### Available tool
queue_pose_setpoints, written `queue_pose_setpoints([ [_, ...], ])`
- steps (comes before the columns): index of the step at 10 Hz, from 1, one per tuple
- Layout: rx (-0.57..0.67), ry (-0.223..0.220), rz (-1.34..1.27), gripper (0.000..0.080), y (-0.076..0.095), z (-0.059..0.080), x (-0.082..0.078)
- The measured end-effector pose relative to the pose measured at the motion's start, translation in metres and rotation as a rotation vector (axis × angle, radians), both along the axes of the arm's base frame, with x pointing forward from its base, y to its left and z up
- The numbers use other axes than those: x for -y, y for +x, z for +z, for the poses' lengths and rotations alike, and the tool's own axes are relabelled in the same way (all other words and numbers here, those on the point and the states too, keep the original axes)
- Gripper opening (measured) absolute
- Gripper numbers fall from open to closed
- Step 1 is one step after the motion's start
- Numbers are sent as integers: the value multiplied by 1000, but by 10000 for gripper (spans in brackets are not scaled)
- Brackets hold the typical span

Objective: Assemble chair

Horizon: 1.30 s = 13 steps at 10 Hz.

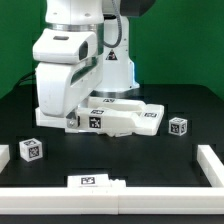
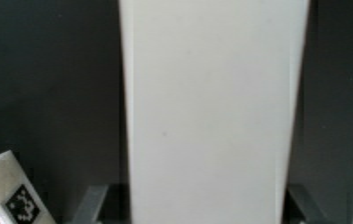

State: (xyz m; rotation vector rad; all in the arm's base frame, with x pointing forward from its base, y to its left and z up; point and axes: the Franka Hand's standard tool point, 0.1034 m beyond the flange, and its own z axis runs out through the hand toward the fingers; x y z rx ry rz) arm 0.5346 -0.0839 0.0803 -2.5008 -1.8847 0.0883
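Inspection of the exterior view: you are running the arm (image 1: 65, 60) bent low over the dark surface (image 1: 150, 150), with its wrist end down at the chair (image 1: 125, 118). The chair is lying as a low, stepped cluster of joined white pieces near the middle of the surface, with a square tag showing on it. In this view the wrist and the white pieces are hiding all but one finger of the grasping end, so this view is telling you nothing of its state.

The wrist view is settling the matter. The fingers (image 2: 102, 208) are standing partly open, one on each side of a long white bar (image 2: 208, 100). Both are pressing against its long edges with no gap showing, so you are gripping that bar across its width. I cannot tell from either view whether the bar is joined to the rest of the chair. A tagged white piece (image 2: 2, 195) is showing near the bar, not touching it.

Loose parts:
- A small tagged cube (image 1: 178, 126) is sitting to the exterior view's right of the chair, apart from it.
- A second tagged block (image 1: 31, 150) is sitting toward the exterior view's left, nearer the camera and well apart from the chair.

A white rail (image 1: 212, 165) is bordering the surface on the exterior view's right.
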Motion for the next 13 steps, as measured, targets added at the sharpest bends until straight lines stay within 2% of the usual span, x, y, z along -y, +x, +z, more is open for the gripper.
queue_pose_setpoints([
  [2, 1, 8, 159, 282, -3, -1, 8],
  [4, -24, 32, 513, 284, -20, 1, 36],
  [6, -27, 47, 665, 284, -21, -1, 51],
  [9, -47, 57, 907, 284, -27, -4, 58],
  [10, -62, 74, 1028, 284, -42, -8, 73],
  [11, -79, 88, 1128, 284, -63, -11, 90],
  [12, -94, 124, 1234, 284, -77, -11, 104],
  [13, -108, 145, 1225, 284, -83, -11, 111],
])
